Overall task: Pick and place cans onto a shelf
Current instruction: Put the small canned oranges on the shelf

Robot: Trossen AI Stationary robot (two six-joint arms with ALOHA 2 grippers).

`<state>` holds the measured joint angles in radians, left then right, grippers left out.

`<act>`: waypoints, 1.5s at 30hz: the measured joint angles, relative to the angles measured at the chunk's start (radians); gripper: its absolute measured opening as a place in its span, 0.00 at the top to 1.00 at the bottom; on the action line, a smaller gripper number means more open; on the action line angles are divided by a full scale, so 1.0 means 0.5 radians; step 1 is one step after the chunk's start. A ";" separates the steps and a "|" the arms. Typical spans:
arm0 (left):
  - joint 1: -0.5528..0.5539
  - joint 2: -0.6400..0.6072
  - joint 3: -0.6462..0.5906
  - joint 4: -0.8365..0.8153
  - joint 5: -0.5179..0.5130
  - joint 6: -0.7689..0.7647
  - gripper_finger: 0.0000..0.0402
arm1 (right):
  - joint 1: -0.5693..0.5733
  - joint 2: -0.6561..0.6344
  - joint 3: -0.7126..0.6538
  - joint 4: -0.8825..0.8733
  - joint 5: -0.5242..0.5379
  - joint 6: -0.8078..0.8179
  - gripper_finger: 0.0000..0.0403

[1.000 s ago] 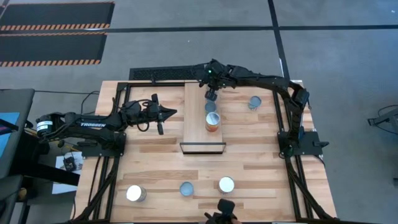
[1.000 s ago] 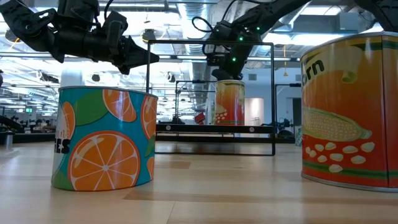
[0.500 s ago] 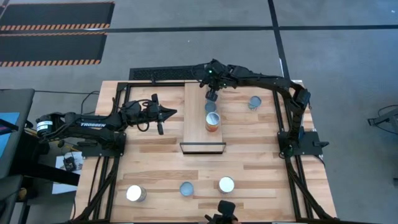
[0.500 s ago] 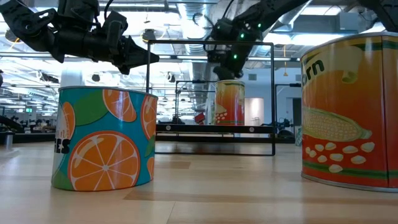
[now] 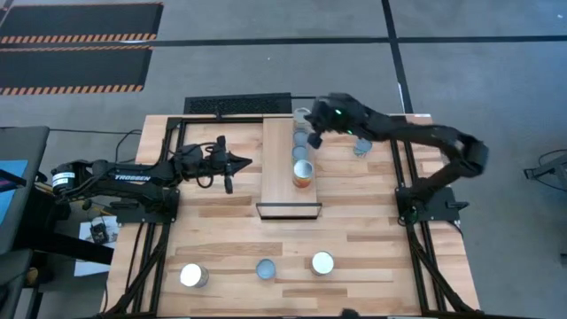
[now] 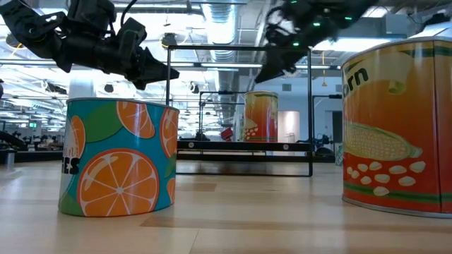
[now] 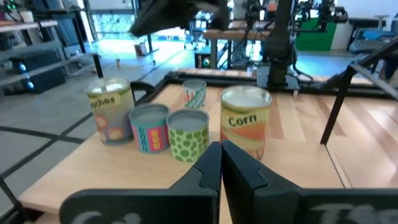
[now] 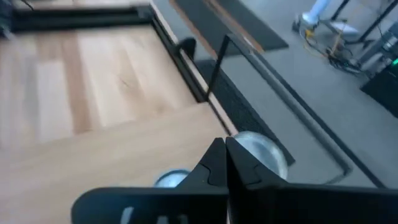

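The shelf [image 5: 288, 168] stands in the middle of the table, and its cans are kept in one line along its far half. The corn can [image 5: 303, 174] is the nearest of this line, and the others [image 5: 300, 140] stand just behind it, close together. I think they are packed so tightly to leave the near half of the board free for more.

The right gripper [image 5: 314, 139] hangs above the far right edge of the shelf. Its fingers are pressed together and carry nothing.

One more can [image 5: 361, 146] waits on the table [image 5: 354, 230] at the right of the shelf. Three cans [image 5: 259, 269] stand along the near edge.

The left gripper [image 5: 232, 164] is closed and empty, held in the air left of the shelf, so it stays out of the way.
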<state>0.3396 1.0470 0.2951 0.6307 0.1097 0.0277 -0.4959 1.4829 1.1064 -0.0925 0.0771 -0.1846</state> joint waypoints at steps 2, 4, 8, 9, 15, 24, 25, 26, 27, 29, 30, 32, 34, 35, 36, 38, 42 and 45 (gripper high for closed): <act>-0.013 0.000 0.000 -0.018 -0.001 -0.012 1.00 | 0.019 -0.154 -0.227 0.180 -0.010 0.052 0.99; -0.030 0.000 0.000 -0.048 0.000 -0.014 1.00 | 0.043 -0.304 -0.441 0.341 -0.010 0.093 0.99; -0.091 0.000 0.000 -0.100 0.002 -0.004 1.00 | 0.103 -0.607 -0.831 0.656 -0.011 0.159 0.99; -0.108 0.000 0.000 -0.110 0.002 -0.004 1.00 | 0.116 -0.677 -0.927 0.730 -0.011 0.164 0.99; -0.224 0.000 0.000 -0.195 0.000 0.010 1.00 | 0.190 -0.979 -1.403 1.214 -0.015 0.214 0.99; -0.556 0.000 0.007 -0.283 -0.092 0.086 1.00 | 0.377 -1.154 -1.814 1.625 0.033 0.271 0.99; -0.598 0.000 0.025 -0.330 -0.130 0.086 1.00 | 0.408 -1.164 -1.850 1.666 0.071 0.276 0.99; -0.639 0.000 0.050 -0.401 -0.168 0.086 1.00 | 0.438 -1.165 -1.881 1.715 0.111 0.281 0.99; -0.680 0.000 0.082 -0.484 -0.214 0.085 1.00 | 0.471 -1.165 -1.908 1.752 0.149 0.283 0.99; -0.762 -0.001 0.147 -0.679 -0.320 0.083 1.00 | 0.541 -1.164 -1.964 1.811 0.243 0.286 0.99; -0.805 -0.001 0.185 -0.782 -0.379 0.075 1.00 | 0.575 -1.163 -1.993 1.851 0.283 0.286 0.99; -0.881 -0.001 0.258 -0.947 -0.480 0.053 1.00 | 0.640 -1.163 -2.054 1.954 0.358 0.290 0.99; -0.941 -0.001 0.311 -1.058 -0.553 0.023 1.00 | 0.705 -1.162 -2.109 2.039 0.425 0.318 0.99; -0.968 -0.001 0.329 -1.093 -0.563 0.006 1.00 | 0.737 -1.162 -2.133 2.088 0.450 0.325 0.99; -0.991 -0.001 0.339 -1.106 -0.564 -0.014 1.00 | 0.775 -1.162 -2.152 2.140 0.478 0.330 0.99; -1.040 -0.001 0.347 -1.108 -0.562 -0.036 1.00 | 0.845 -1.162 -2.184 2.202 0.527 0.331 0.99; -1.174 -0.001 0.348 -1.113 -0.535 -0.027 1.00 | 0.949 -1.162 -2.190 2.235 0.593 0.256 0.99; -1.314 0.003 0.348 -1.097 -0.532 -0.027 1.00 | 0.956 -1.162 -2.190 2.273 0.594 0.248 0.98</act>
<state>-0.3175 1.0485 0.4690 0.0820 -0.1563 0.0142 -0.0180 0.9020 0.0116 1.0443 0.3742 -0.0608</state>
